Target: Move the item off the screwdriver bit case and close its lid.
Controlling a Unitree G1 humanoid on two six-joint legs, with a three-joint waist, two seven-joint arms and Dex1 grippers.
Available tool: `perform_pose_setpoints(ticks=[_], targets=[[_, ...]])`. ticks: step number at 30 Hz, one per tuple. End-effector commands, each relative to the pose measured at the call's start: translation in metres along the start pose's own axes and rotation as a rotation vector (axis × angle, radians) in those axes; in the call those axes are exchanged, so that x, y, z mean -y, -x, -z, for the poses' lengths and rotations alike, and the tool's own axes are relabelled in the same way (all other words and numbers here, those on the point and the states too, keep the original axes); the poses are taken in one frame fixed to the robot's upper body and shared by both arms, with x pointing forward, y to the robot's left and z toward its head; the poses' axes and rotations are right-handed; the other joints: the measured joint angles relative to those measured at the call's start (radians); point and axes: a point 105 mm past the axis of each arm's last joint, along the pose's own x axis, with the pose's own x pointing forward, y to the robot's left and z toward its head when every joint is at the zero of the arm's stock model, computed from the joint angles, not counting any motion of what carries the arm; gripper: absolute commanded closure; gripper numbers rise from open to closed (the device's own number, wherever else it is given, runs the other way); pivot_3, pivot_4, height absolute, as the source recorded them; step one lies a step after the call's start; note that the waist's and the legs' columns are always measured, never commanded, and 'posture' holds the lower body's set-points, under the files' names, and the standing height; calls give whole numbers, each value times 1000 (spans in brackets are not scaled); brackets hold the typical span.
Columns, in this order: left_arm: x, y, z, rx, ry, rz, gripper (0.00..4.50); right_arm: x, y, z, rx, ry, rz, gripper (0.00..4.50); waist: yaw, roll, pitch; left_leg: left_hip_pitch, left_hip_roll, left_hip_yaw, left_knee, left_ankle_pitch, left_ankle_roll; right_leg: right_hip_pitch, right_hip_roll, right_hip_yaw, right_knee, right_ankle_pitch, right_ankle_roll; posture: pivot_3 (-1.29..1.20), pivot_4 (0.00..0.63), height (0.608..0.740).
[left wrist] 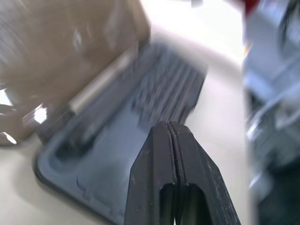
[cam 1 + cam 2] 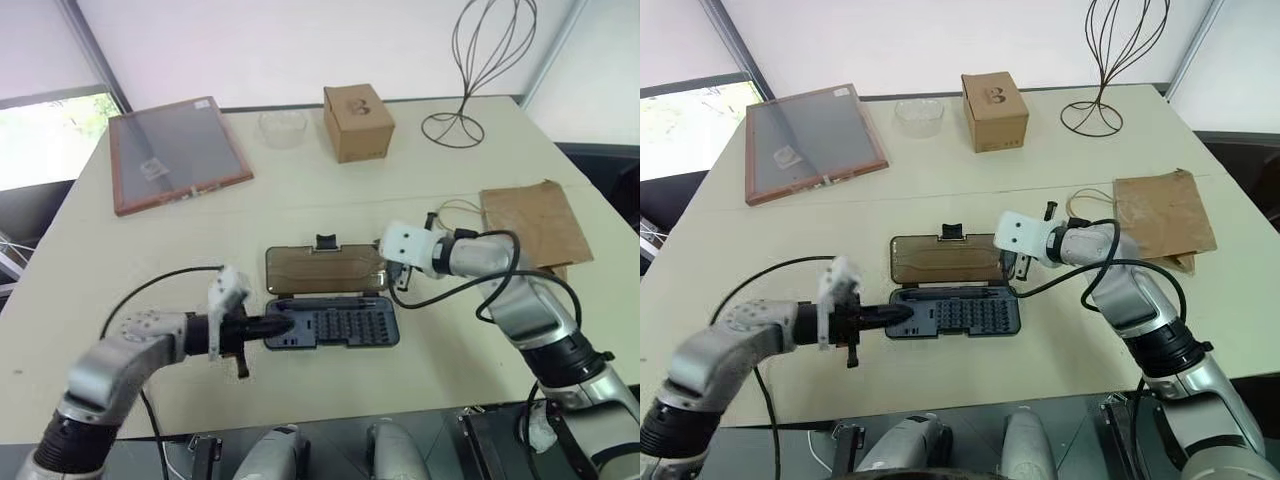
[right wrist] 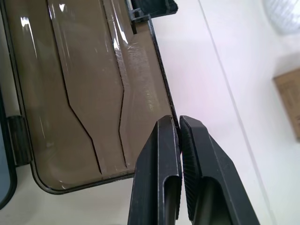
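One lid [image 3: 70, 70] edge inside the right pincer [image 3: 178, 123]

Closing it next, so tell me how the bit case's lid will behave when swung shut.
The lid looks thin, translucent plastic: likely light, slightly flexible. Hinged to the base, it should pivot rather than slide. The base looks shallow, so it may shift unless the left claw pins it.

Bright soft daylight puts glare on the lid [image 3: 84, 93]
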Motion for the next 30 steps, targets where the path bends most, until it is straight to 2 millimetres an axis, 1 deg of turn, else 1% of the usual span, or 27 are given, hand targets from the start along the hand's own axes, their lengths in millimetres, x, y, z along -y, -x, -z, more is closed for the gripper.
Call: perform_pose_setpoints(ticks=[1, 3, 5, 6, 8, 11, 12, 15, 18, 21, 23, 24, 26, 29, 30], targets=[[-17, 19, -33, 193, 87, -90, 4500, 7, 4, -4, 20, 82, 37, 4448, 0, 0, 0, 0, 0, 0, 0, 0, 0, 0, 0, 0, 0, 0, 0, 0, 150, 740], [-50, 32, -47, 288, 82, -264, 4500, 5, 4, -3, 24, 102, 37, 4448, 1, 0, 0, 0, 0, 0, 0, 0, 0, 0, 0, 0, 0, 0, 0, 0, 150, 740], [-83, 42, -53, 330, 58, -441, 4500, 6, 4, -4, 30, 115, 42, 4448, 2, -1, 0, 1, 0, 0, 0, 0, 0, 1, 0, 0, -1, 0, 0, 0, 150, 740], [-95, 44, -53, 324, 39, -502, 4500, 7, 4, -5, 33, 115, 46, 4448, 2, -1, 0, 1, 0, 0, 0, 0, -1, 2, 0, -1, -1, 0, 0, 0, 150, 740], [-109, 41, -50, 277, -25, -555, 4500, 7, 4, -6, 36, 116, 50, 4448, 2, -1, 0, 1, 0, 0, 0, 0, -1, 2, 0, -1, -2, 0, 0, 0, 150, 740], [-112, 22, -46, 237, -56, -498, 4500, 7, 2, -8, 44, 103, 50, 4448, 2, -1, 0, 0, -1, 0, 0, 0, -1, 1, 0, -1, -2, 0, 0, 0, 150, 740], [-110, 14, -42, 222, -50, -451, 4500, 6, 2, -9, 46, 98, 49, 4448, 1, -1, 0, 0, -1, 0, 0, 0, -1, 1, 0, -1, -2, 0, 0, 0, 150, 740], [-106, -11, -19, 138, 2, -298, 4500, 2, -1, -10, 47, 90, 42, 4448, -1, -1, 0, 0, -1, 0, 0, 0, -1, 1, 0, -1, -2, 0, 0, 0, 150, 740], [-104, -18, -12, 111, 46, -211, 4500, 0, -2, -10, 45, 88, 41, 4448, -8, -1, 0, 0, -1, 0, 0, 0, -1, 1, 0, -1, -1, 0, 0, 0, 150, 740], [-105, -20, -7, 74, 54, -170, 4500, 0, -1, -10, 41, 78, 47, 4448, -18, -1, 0, -1, 0, 0, 0, 0, -1, 0, 0, -1, -1, 0, 0, 0, 150, 740], [-108, -22, -6, 55, 41, -168, 4500, 2, 1, -9, 36, 68, 64, 3830, -18, -1, 0, -1, -1, -1, 0, 0, -1, 0, 0, -2, -1, 0, 0, 0, 150, 740], [-109, -23, -7, 56, 41, -164, 4500, 3, 1, -9, 34, 63, 67, 3593, -18, -1, 0, -2, -1, -1, 0, 0, -1, 0, 0, -2, -1, 0, 0, 0, 150, 740], [-110, -25, -8, 57, 36, -156, 4500, 3, 3, -10, 31, 57, 77, 2670, -18, -1, 0, -2, -1, -1, 0, 0, -1, -1, 0, -2, -1, 0, 0, 0, 150, 740], [-110, -29, -10, 54, 29, -141, 4500, 2, 8, -13, 27, 53, 83, 1135, -20, -1, 0, -5, -1, -1, 1, 0, -1, -3, 0, -2, 0, 0, 0, 0, 150, 740], [-109, -31, -11, 52, 25, -132, 4500, -6, 15, -12, 3, 65, 28, 614, -19, -1, 0, -6, -1, -1, 1, 0, -1, -4, 0, -2, 0, 0, 0, 0, 150, 740]])
